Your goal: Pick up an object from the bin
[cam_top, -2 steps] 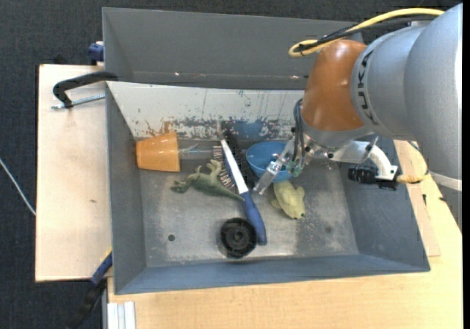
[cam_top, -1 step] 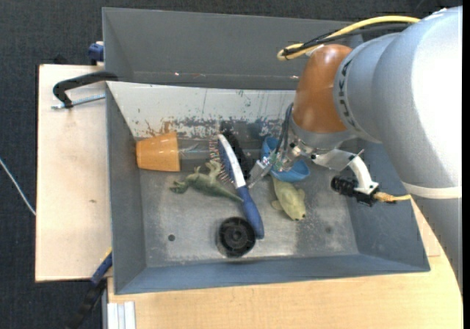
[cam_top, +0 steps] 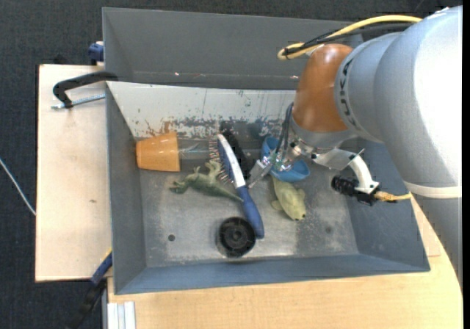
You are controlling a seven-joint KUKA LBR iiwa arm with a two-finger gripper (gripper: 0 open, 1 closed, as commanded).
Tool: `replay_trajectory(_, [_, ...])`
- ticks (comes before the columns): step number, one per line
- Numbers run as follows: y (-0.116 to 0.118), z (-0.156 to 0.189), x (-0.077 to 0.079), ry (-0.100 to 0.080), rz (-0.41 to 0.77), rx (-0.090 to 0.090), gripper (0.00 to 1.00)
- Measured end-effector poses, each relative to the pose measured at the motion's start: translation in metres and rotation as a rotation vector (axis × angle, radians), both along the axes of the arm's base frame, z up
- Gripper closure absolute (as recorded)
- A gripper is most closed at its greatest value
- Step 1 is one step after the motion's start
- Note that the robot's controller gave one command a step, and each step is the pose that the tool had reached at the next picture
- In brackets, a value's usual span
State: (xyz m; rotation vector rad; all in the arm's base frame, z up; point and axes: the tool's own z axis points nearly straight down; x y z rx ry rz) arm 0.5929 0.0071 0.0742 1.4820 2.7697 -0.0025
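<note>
Bin (cam_top: 121, 195): grey metal, sloped walls, flat floor with loose things spread across it.
Orange cup (cam_top: 158, 153): on its side at the left of the floor, close to the back wall, mouth pointing right.
Green toy dinosaur (cam_top: 200, 182): lying just right of and below the orange cup, touching the brush head.
Brush (cam_top: 236, 177): white bristle head at the upper end, blue handle running down and right towards the front; lies across the middle of the floor.
Black round part (cam_top: 236, 236): near the front wall, just beside the end of the brush handle.
Gripper (cam_top: 273, 164): low in the bin, right of the brush, over the blue thing; contact cannot be determined.
Gripper state: cannot be told from this view; nothing is seen held.
Blue thing (cam_top: 294, 169): small, rounded, bowl-like; at the back right of the floor, partly covered by the gripper. It is the thing nearest the gripper.
Pale yellow-green thing (cam_top: 291, 203): soft-looking lump, just in front of the blue thing.
Arm (cam_top: 411, 114): grey body with an orange cover at the wrist, reaching in from the right over the right wall.
</note>
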Motion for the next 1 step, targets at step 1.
replay_trajectory(1, [-0.0020, 0.0063, 0.0044, -0.014, -0.002, -0.003, 1.00])
